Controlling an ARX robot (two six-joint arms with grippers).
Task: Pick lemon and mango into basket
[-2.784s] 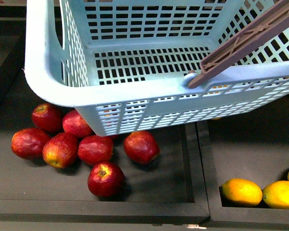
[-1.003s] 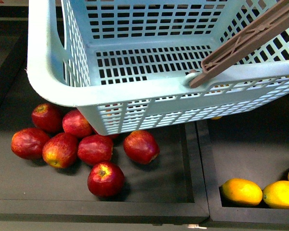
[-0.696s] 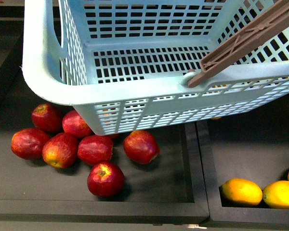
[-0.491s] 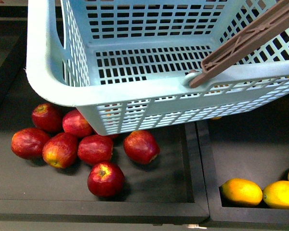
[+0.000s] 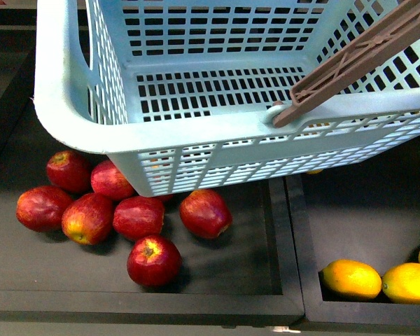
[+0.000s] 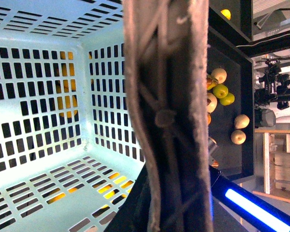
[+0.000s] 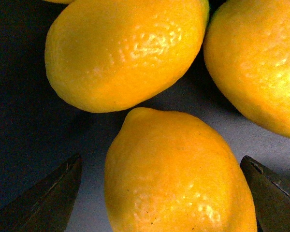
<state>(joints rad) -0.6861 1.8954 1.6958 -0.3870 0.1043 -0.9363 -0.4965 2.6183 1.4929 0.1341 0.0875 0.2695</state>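
Our right gripper [image 7: 162, 193] gapes either side of the small dimpled orange-yellow lemon [image 7: 179, 164], grasping nothing. At the brown handle [image 6: 169, 121] of the pale mint-green slotted plastic basket [image 6: 38, 121], we cannot tell our left gripper [image 6: 135, 212] opening.

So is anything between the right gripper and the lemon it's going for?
Nothing visible. The right gripper is open, with the lemon straight between its fingers. Two more yellow fruits crowd just beyond it, not in the path.

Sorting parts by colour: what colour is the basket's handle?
Brown handle, clearest in the front view.
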